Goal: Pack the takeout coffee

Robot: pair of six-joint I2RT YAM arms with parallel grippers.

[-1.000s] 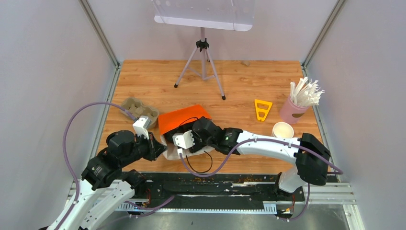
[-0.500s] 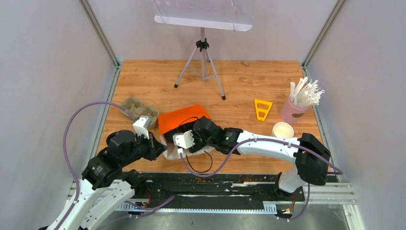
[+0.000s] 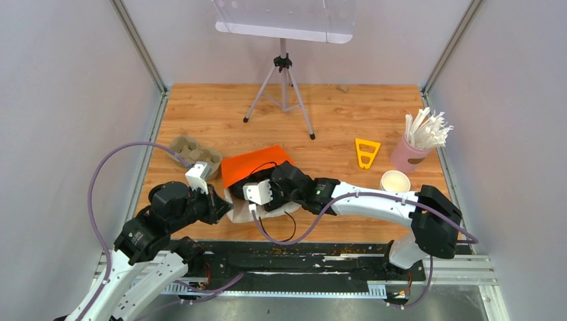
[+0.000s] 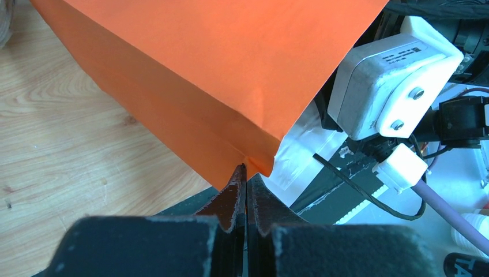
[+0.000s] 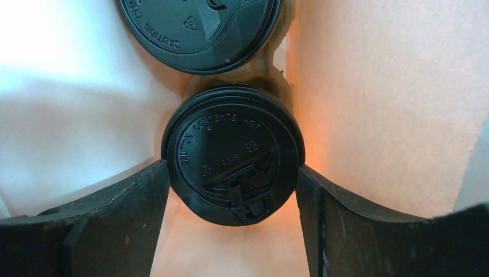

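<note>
Two lidded cups sit inside the orange bag (image 5: 375, 115), and only my right wrist camera shows them. The near cup (image 5: 233, 156) has its black lid between the fingers of my right gripper (image 5: 232, 168). The jaws stand wide and press the lid's rim on both sides, so I am clamped on that cup. The second cup (image 5: 199, 29) lies just beyond it, the two lids almost touching.

From above neither cup shows. There my right wrist is buried in the bag's white-lined mouth, hiding what it holds. My left wrist camera shows my left gripper (image 4: 245, 176) with its jaws together, pinched on the bag's near corner.

Farther out on the table (image 3: 334, 107), the pulp tray (image 3: 195, 152) lies left of the bag. An open white cup (image 3: 395, 181) and the pink cup of straws (image 3: 418, 144) stand well to the right.
</note>
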